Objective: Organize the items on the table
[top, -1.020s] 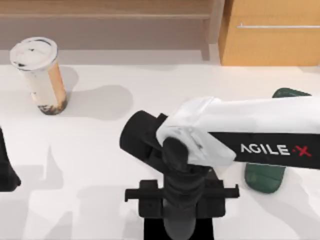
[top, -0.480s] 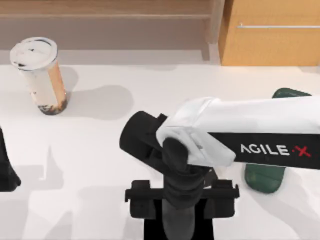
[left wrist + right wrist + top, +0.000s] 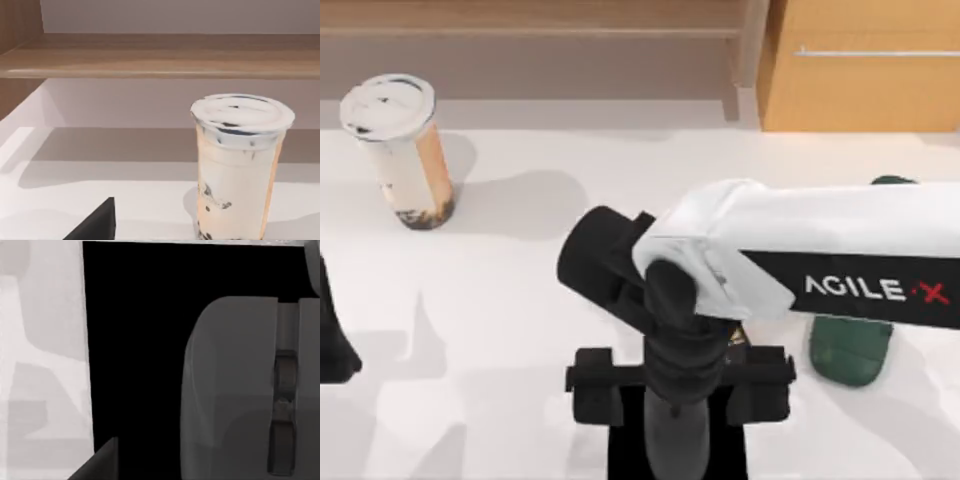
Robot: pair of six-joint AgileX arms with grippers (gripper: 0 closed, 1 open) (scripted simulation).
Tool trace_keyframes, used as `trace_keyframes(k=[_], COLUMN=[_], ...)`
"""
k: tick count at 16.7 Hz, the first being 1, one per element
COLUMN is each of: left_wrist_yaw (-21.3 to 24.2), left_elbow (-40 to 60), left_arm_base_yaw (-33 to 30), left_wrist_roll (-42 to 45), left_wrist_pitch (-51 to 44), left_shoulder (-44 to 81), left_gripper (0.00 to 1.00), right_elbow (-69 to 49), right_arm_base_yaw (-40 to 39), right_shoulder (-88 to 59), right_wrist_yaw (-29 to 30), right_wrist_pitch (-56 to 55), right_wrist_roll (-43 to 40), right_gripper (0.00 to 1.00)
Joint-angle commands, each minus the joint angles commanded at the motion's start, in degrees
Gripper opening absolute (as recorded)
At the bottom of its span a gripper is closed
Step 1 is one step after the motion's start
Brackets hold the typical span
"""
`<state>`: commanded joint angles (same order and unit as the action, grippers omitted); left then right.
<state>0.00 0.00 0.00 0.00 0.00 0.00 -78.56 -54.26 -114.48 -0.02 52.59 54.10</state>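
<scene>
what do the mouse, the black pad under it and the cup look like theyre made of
The mouse looks like matte grey plastic with moulded seams and a scroll wheel. The black pad is flat and unreflective, perhaps rubber or fabric. The cup looks like clear plastic, its drink showing through, under a white lid.

The drink cup (image 3: 400,150) is tan and cream with a white lid (dark specks at its base). The mouse (image 3: 245,390) is grey on a black pad (image 3: 145,340); the phone stand (image 3: 850,350) is dark green.
</scene>
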Motion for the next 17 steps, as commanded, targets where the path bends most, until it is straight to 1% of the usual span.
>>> trace_keyframes(k=[4, 13, 17], left_wrist_yaw=[0.0, 0.0, 0.0], left_elbow=[0.0, 0.0, 0.0], left_arm_base_yaw=[0.0, 0.0, 0.0], left_wrist_roll=[0.0, 0.0, 0.0], left_wrist_pitch=[0.0, 0.0, 0.0], left_shoulder=[0.0, 0.0, 0.0], left_gripper=[1.0, 1.0, 1.0], right_elbow=[-5.59, -21.06, -24.56], right_arm_base_yaw=[3.14, 12.93, 15.12], right_shoulder=[-2.09, -10.3, -11.4], right_wrist_yaw=[-0.05, -0.36, -0.39], right_wrist_pitch=[3.01, 12.01, 13.93], right_wrist_roll=[-6.33, -27.58, -31.89], right_gripper=[1.0, 1.0, 1.0])
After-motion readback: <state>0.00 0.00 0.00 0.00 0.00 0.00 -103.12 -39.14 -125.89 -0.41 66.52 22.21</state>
